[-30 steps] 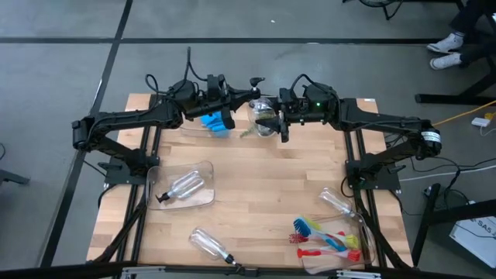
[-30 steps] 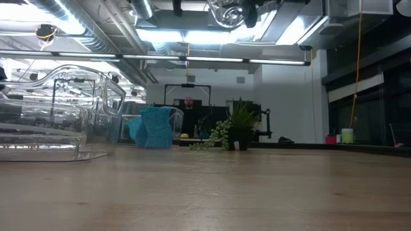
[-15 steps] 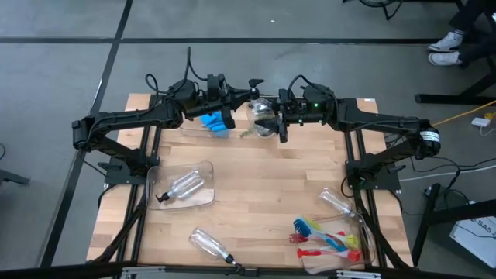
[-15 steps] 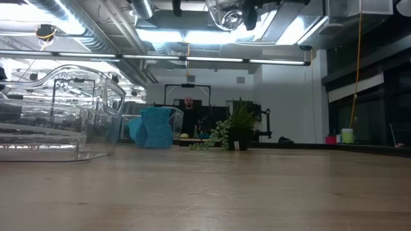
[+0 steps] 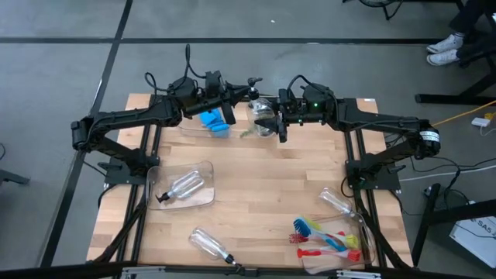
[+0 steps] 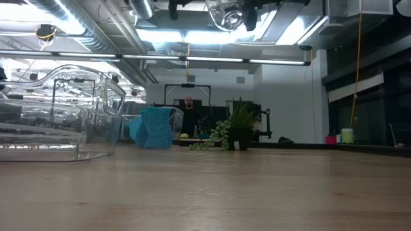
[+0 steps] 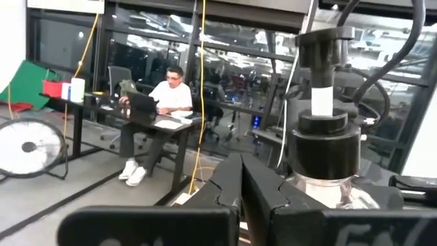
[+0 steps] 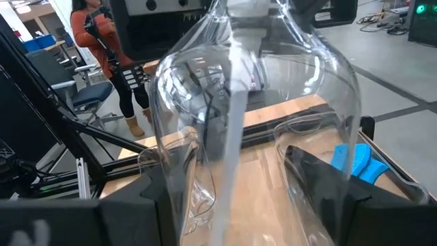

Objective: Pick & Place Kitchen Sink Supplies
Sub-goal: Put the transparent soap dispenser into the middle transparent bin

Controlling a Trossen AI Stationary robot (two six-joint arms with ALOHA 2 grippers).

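The counter (image 5: 263,186) is pale matt wood planking, the pump bottle (image 8: 252,123) glossy clear plastic, the sponge (image 5: 215,122) rough blue foam.

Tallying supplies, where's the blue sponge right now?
In the high view, the blue sponge sits at the table's far edge, left of centre, beneath the left gripper.

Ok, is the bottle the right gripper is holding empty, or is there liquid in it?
Empty, as far as shows: in the right wrist view the bottle is clear all through between the right gripper fingers, no liquid line.
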